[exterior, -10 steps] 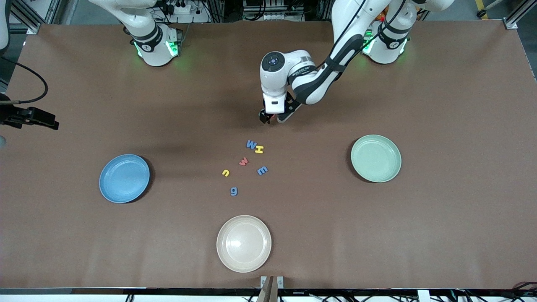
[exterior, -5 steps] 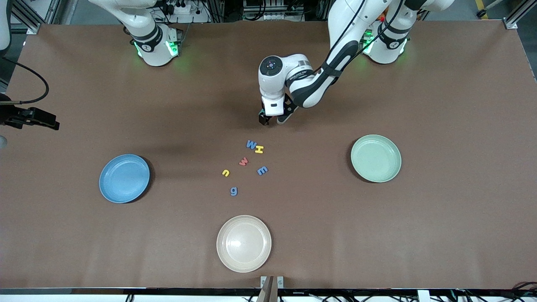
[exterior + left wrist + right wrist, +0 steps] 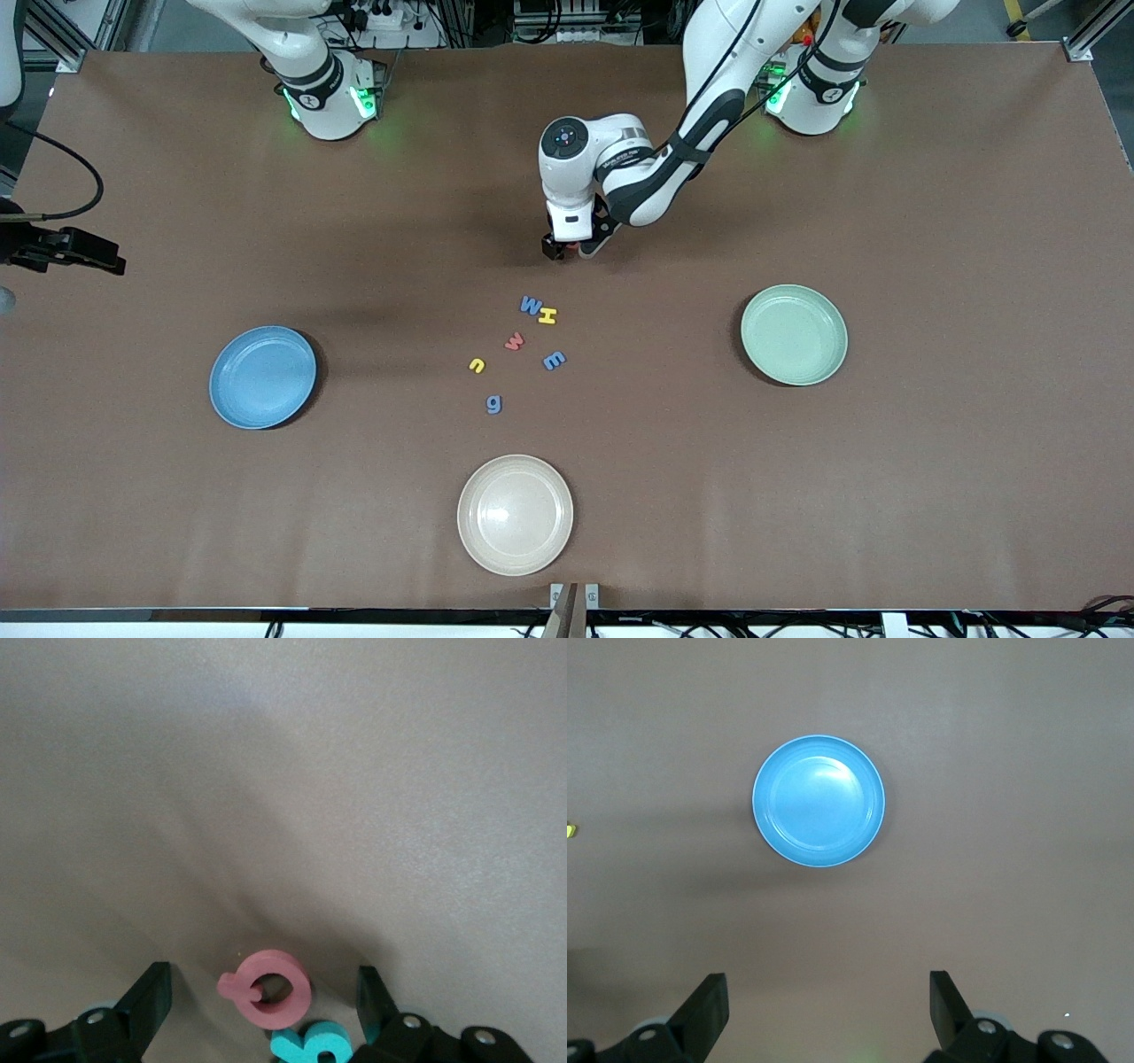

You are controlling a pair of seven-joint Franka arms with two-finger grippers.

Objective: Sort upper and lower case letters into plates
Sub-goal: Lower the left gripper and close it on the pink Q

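Note:
My left gripper [image 3: 567,250] is down at the table's middle, farther from the front camera than the letter cluster. It is open, its fingers [image 3: 146,1001] standing either side of a red ring-shaped letter [image 3: 270,988] without touching it. A teal letter [image 3: 314,1047] lies against the red one. Loose on the table are a blue W [image 3: 531,306], yellow H [image 3: 547,315], red w [image 3: 514,341], blue E [image 3: 554,360], yellow u [image 3: 477,364] and blue g [image 3: 493,404]. The blue plate [image 3: 262,377] and mint green plate [image 3: 794,334] hold nothing. My right gripper [image 3: 828,1005] hangs open high off to the side of the blue plate [image 3: 819,801].
A cream-beige plate [image 3: 515,514] sits near the table's front edge, nearer the camera than the letters. A black device with a cable [image 3: 62,250] juts in at the right arm's end of the table.
The left arm's wrist has drifted slightly toward the right arm's end, with its gripper staying low over the same spot. The letters, the plates and the right arm have not moved.

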